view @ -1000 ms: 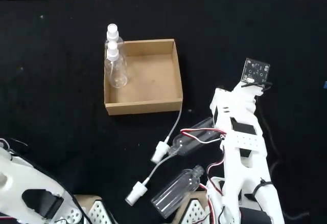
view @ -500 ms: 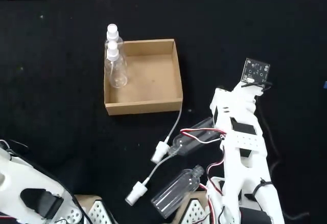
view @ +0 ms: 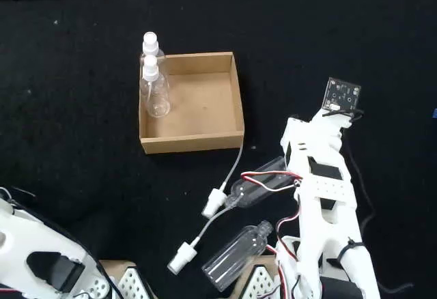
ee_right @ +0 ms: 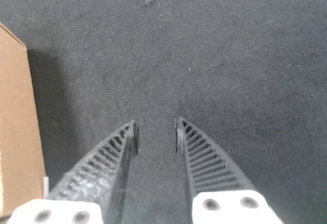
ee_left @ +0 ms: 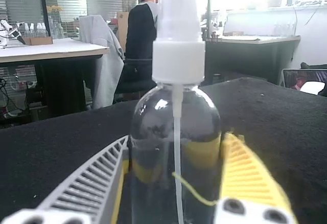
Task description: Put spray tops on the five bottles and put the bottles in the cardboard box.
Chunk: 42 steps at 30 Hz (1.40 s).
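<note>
Matt black felt-like tabletop (ee_right: 230, 40); matt brown cardboard box (view: 192, 141); glossy clear plastic bottle (ee_left: 173, 147), smooth white plastic spray top (ee_left: 178, 45).

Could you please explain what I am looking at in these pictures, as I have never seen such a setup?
These are two small robot arms at a black table. One picture looks down from above; the other two come from cameras on the arms' wrists. The left gripper is open around a bottle with a spray top on. The right gripper is open over the table beside the cardboard box. Two finished bottles stand in the box. Two open bottles and two loose spray tops lie near the right arm.
</note>
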{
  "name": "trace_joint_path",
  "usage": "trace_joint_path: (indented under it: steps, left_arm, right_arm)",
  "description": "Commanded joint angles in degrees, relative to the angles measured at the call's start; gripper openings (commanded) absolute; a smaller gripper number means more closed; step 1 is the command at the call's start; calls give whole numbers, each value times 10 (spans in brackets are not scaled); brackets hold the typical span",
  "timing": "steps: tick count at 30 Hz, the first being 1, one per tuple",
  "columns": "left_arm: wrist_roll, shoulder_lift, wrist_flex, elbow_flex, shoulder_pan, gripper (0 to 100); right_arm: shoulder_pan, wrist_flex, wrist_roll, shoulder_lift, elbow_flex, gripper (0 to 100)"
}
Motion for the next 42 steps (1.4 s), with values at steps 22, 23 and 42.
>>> trace_joint_path:
  steps: [22,23,42]
  left_arm:
    - [-3,-149,-10,66,3,322]
    - [-3,-157,-7,72,4,322]
    - [-4,-163,118,22,7,318]
  right_arm:
    - [-5,-15,2,-19,-2,99]
    - [-5,-15,2,-19,-2,99]
    - [-4,-15,2,-19,-2,99]
